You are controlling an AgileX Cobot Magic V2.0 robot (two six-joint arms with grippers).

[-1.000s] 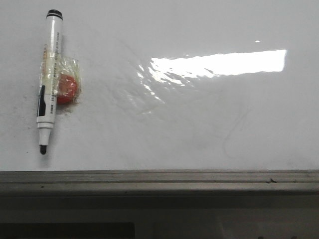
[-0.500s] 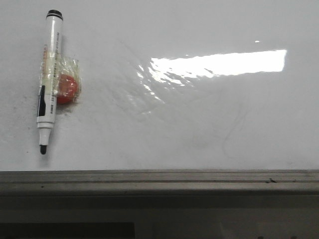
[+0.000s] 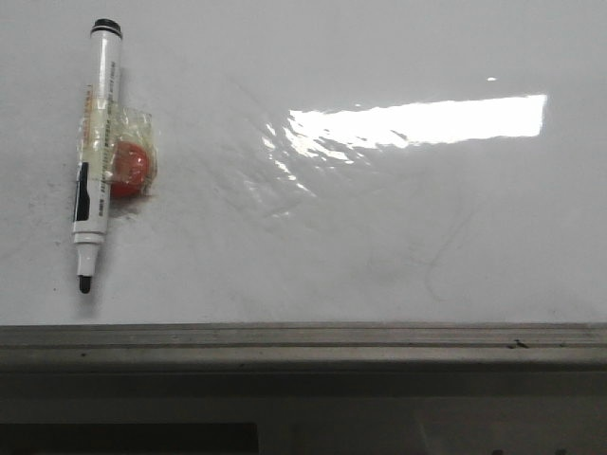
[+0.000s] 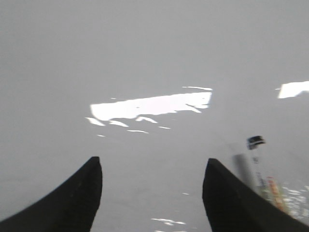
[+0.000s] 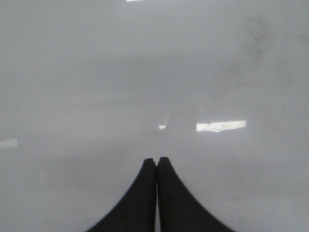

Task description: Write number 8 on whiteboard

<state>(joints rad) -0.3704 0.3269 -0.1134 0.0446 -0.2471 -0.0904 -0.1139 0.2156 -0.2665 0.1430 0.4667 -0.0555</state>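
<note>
No 8 yet on the whiteboard; left gripper wide open and empty near the marker, right gripper closed empty; risks smearing with uncapped tip.

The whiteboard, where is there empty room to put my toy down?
The large glossy white whiteboard is bare from the red round magnet across to the right side, down to the grey metal rail; only glare and faint smudges there. The left side is crowded: a white marker pen lies taped beside the magnet.
</note>
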